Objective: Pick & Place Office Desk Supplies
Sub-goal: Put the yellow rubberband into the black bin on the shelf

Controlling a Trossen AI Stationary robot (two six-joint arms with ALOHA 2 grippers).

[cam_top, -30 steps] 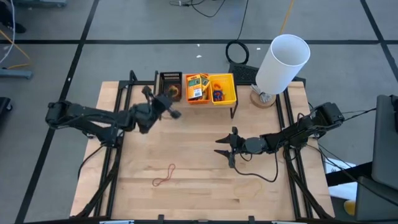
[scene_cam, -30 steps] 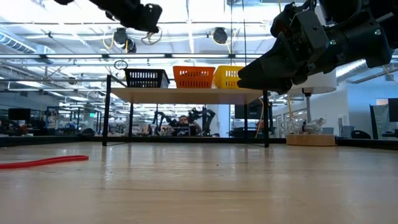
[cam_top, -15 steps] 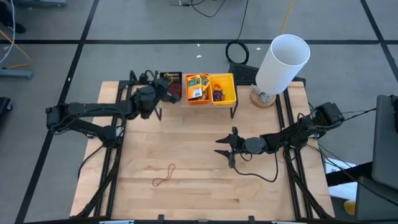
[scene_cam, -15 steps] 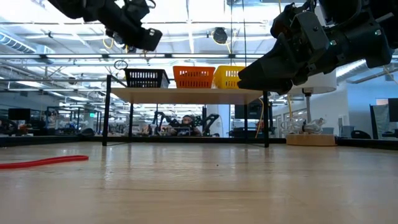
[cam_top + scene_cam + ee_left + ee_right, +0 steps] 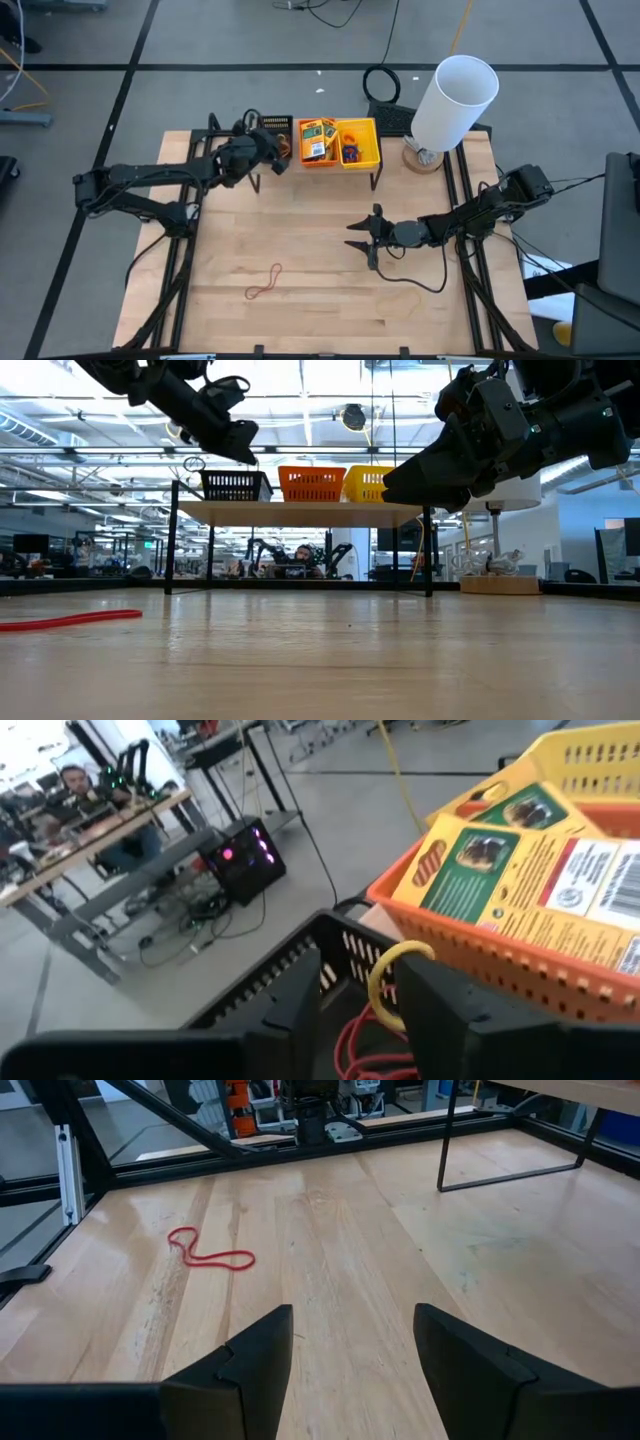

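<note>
High view: the left gripper (image 5: 268, 152) reaches over the black bin (image 5: 276, 127), jaws parted around a yellow rubber band (image 5: 398, 982), having swung there from beside it. The right gripper (image 5: 362, 238) hovers unchanged mid-table, jaws released. A red rubber band (image 5: 265, 284) lies on the table (image 5: 300, 300).

Place: robotics lab, open hall
Evidence: ceiling trusses (image 5: 330, 450), further robot arms on benches (image 5: 300, 555), seated person at workbench (image 5: 75, 785), floor cables (image 5: 330, 12)
</note>
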